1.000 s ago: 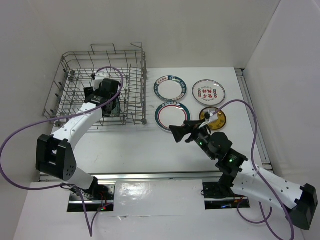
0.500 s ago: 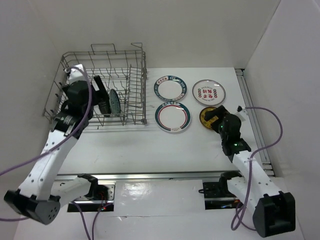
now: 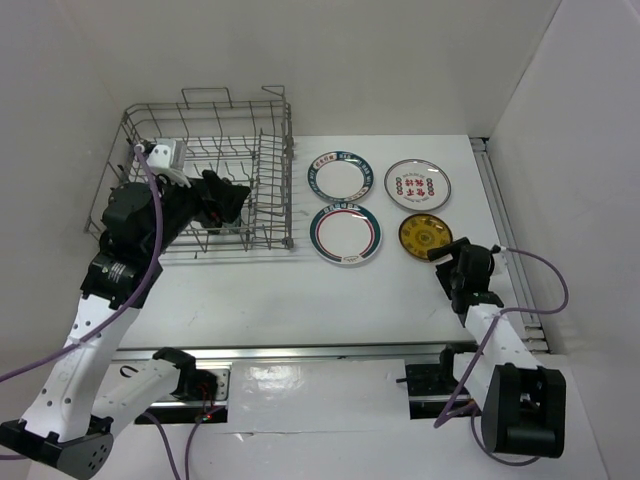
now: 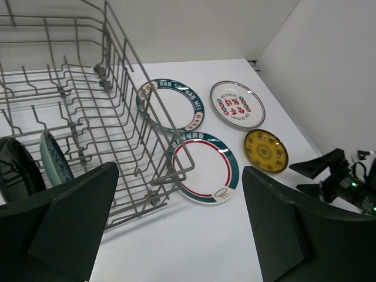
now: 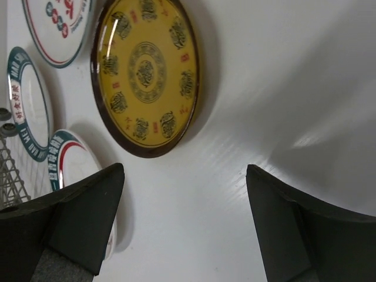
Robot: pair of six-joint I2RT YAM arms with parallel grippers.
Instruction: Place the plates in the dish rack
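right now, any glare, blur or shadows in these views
Top external: evenly lit, sharp, but glare on the glossy strip along the near edge. Left wrist: dish rack wires crisp. Right wrist: yellow plate sharp, rim glinting, soft shadow beside it.

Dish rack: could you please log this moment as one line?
dish rack: holds black plate, teal plate | table: four plates | jaws: both open, empty

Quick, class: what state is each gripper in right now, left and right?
Left gripper: open, holding nothing.
Right gripper: open, holding nothing.
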